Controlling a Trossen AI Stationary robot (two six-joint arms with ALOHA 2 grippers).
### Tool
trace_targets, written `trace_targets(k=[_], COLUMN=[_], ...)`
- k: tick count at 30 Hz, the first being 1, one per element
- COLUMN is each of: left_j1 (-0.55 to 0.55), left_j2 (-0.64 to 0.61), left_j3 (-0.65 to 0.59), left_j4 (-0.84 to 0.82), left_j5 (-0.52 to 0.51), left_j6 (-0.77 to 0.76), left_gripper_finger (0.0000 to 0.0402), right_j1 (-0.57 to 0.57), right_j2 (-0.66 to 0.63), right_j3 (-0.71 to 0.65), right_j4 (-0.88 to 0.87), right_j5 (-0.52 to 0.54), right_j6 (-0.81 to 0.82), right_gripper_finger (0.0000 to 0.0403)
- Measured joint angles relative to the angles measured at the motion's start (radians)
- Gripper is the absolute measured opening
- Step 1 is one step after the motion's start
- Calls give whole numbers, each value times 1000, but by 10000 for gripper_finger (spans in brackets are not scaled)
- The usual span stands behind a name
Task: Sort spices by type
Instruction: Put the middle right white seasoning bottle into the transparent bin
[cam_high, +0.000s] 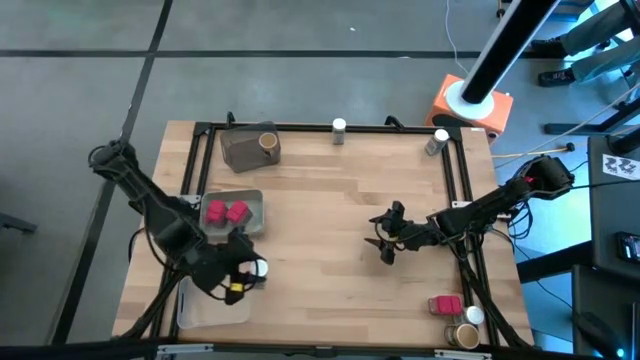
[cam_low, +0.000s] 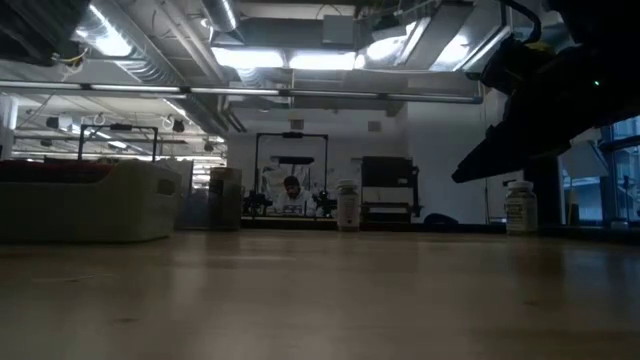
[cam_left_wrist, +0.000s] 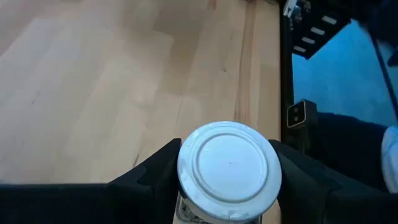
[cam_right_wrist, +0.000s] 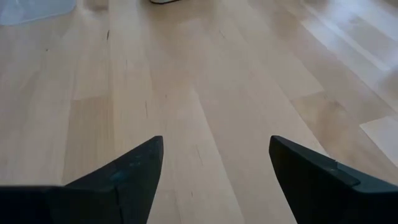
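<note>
- The left gripper (cam_left_wrist: 229, 186), at the table's (cam_high: 330, 270) near left above a clear tray (cam_high: 195, 305), has its jaws closed on a white-capped jar (cam_left_wrist: 229, 171).
- The right gripper (cam_right_wrist: 214, 168) hovers mid-table, jaws spread wide and empty.
- Pink-red packets (cam_high: 226, 212) lie in a grey tray (cam_high: 252, 200).
- Two white-capped jars (cam_high: 339, 128) stand at the far edge.

Overhead camera looks straight down on my whole table (cam_high: 330, 220). Low camera sits at tabletop level, facing across. My wrist cameras look closely past my own fingers at that same wood.
</note>
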Motion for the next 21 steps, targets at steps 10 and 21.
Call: trace_targets(k=[10,21], left_j1=[-162,-318], left_j2=[-58,10], left_j3=[0,-47], left_j4=[-128,-252], left_j5=[-3,1], left_j6=[-275,-630], left_gripper_finger=[195,196], right_j1=[0,0], right_j2=[0,0], right_j3=[0,0], right_j4=[1,2], right_j5=[19,36], right_j6=[7,7], right_gripper_finger=[293,293])
